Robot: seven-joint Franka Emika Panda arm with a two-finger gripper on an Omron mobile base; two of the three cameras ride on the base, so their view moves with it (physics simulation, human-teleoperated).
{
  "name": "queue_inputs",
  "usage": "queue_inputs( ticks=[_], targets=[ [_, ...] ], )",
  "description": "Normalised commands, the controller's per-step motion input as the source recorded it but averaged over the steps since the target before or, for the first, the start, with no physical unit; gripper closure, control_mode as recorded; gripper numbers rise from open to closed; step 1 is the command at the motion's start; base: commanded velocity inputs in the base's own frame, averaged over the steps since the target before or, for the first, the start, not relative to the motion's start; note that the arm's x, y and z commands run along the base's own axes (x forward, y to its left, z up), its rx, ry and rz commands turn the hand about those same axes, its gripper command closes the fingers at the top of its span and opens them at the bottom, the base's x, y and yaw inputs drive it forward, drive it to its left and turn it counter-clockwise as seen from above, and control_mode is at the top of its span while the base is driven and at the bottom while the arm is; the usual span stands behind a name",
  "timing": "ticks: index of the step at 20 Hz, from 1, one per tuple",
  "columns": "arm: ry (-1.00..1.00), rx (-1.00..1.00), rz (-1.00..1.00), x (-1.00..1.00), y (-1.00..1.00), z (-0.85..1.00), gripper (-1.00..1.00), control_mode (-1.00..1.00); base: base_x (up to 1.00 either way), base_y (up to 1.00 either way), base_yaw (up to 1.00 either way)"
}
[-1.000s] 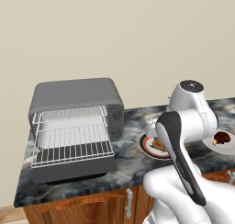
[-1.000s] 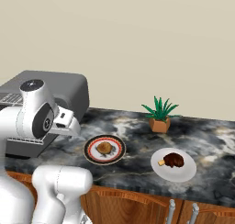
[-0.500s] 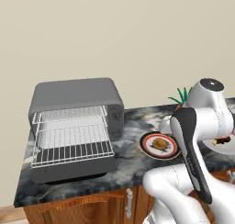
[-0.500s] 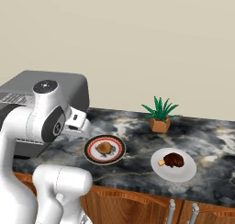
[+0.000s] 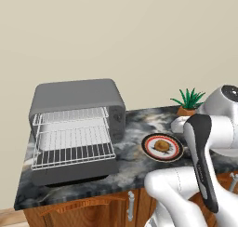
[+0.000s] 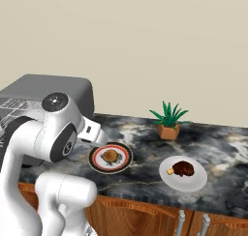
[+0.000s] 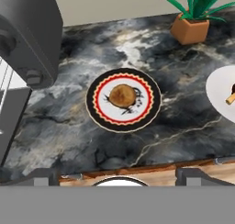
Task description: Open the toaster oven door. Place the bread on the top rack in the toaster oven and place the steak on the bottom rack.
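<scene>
1. Golden-brown bread [image 7: 122,95] sits centred on a red-and-black rimmed plate [image 7: 149,109], mid-frame in the hand view, on the dark marbled counter [image 7: 69,131].
2. Dark reddish-brown steak [image 6: 183,169] with a pale bit lies on a white plate [image 6: 193,182], at 3 o'clock from the bread plate in the right base view, well apart from it.
3. Grey toaster oven [image 5: 74,98] stands at 9 o'clock of the bread plate in the left base view; toaster oven door [image 5: 74,171] dropped open below the front.
4. Top rack [image 5: 69,115] and bottom rack [image 5: 72,149] both bare wire, bottom one slid forward.
5. Gripper [image 7: 117,172] above the counter edge, at 6 o'clock of the bread; fingers spread wide, nothing between them.
6. Potted plant [image 6: 168,120] at 12 o'clock of the steak plate, near the wall.
</scene>
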Motion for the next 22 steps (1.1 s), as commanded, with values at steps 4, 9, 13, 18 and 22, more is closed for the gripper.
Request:
queue_inputs(
  ticks=[4,9,13,18,22],
  targets=[
    [0.0,0.0,0.0,0.0,-0.28,0.0,-1.0,-1.0,0.0,0.0,0.0],
    [0.03,0.02,0.0,0.04,-0.28,0.0,-1.0,-1.0,0.0,0.0,0.0],
    [0.03,0.01,0.0,0.05,-0.21,0.0,-1.0,-1.0,0.0,0.0,0.0],
    [0.03,0.0,0.0,0.06,-0.17,0.0,-1.0,-1.0,0.0,0.0,0.0],
    [0.05,0.0,0.0,0.08,-0.13,0.0,-1.0,-1.0,0.0,0.0,0.0]
  ],
)
